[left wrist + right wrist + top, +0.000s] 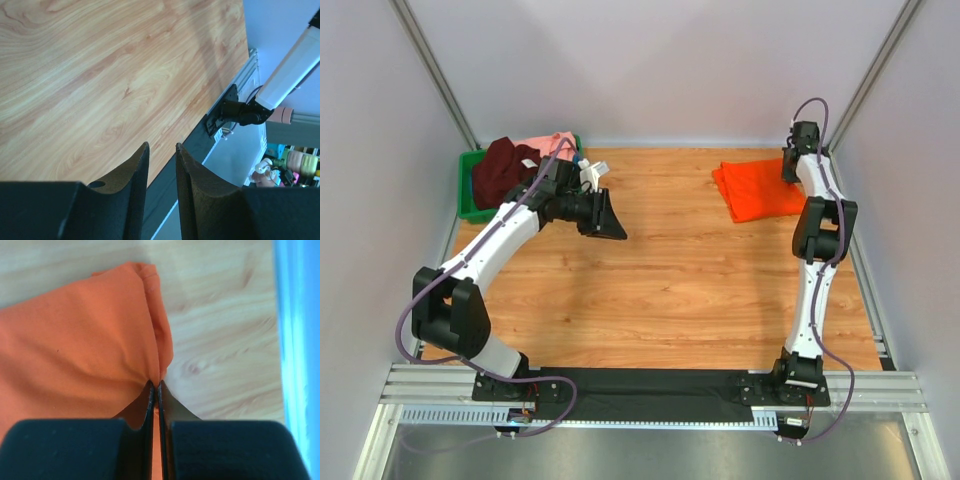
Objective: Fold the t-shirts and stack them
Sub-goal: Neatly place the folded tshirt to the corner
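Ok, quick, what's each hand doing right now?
Left hand: partly open, holding nothing.
Right hand: closed, pinching the edge of the orange t-shirt.

I see the folded t-shirt [75, 350] just left of my right gripper [156, 385], touching its tips. The bin [470, 213], holding a t-shirt heap [510, 168], sits left of and beyond my left gripper [161, 150].
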Tool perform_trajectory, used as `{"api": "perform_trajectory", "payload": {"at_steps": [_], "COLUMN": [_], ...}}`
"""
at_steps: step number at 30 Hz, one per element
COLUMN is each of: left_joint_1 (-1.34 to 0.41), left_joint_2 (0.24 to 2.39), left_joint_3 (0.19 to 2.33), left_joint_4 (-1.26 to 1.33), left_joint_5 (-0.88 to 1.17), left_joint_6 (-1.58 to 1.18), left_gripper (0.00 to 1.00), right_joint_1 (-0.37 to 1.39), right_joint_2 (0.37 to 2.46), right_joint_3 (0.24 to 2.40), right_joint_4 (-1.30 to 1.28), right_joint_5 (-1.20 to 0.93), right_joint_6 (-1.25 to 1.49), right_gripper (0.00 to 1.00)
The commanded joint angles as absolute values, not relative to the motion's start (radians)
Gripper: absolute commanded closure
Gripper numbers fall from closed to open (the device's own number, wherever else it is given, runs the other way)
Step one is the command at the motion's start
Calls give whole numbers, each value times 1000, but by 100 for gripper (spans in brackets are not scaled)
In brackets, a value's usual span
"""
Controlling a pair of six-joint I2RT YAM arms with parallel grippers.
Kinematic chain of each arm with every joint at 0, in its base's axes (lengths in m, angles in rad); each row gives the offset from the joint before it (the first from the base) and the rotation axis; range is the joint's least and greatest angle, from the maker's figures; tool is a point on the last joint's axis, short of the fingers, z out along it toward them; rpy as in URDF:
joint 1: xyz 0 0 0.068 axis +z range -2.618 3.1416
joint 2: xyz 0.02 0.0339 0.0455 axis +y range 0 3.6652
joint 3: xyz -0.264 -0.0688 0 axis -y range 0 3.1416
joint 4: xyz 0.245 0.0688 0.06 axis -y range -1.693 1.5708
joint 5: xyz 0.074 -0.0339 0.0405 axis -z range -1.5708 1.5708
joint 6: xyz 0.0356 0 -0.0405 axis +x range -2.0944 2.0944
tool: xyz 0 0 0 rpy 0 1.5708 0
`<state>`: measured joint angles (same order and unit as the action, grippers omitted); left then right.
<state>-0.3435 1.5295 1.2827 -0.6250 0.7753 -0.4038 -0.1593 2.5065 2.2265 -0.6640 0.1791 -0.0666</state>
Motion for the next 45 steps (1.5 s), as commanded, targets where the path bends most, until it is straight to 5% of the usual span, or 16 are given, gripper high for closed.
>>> {"api": "perform_trajectory", "payload": {"at_steps": [1, 20, 24, 30, 33, 42, 45], "left_joint_1": [-342, -342, -342, -347, -357, -364, -364], "left_joint_2": [1506, 1477, 1473, 1470, 1465, 1456, 1466], "left_joint_3": [1275, 1264, 1259, 1256, 1256, 1256, 1273], "left_joint_4": [-586, -574, -571, -578, -578, -555, -554], "left_joint_5": [821, 801, 790, 766, 749, 765, 781], "left_joint_6": [-414, -425, -423, -420, -416, -431, -448], "left_gripper": [65, 65, 65, 65, 65, 64, 64], "right_joint_1": [-189, -311, -313, -310, -305, -270, -255], "right_joint_2": [2595, 2642, 2635, 2619, 2544, 2372, 2373], "right_joint_3": [2438, 2445, 2445, 2488, 2445, 2214, 2195], "right_joint_4": [-612, -532, -509, -474, -480, -500, -526], "right_joint_5": [278, 135, 104, 63, 75, -19, -86], "right_joint_6": [-138, 92, 71, 31, 70, 176, 199], "right_gripper": [100, 97, 82, 39, 34, 34, 53]}}
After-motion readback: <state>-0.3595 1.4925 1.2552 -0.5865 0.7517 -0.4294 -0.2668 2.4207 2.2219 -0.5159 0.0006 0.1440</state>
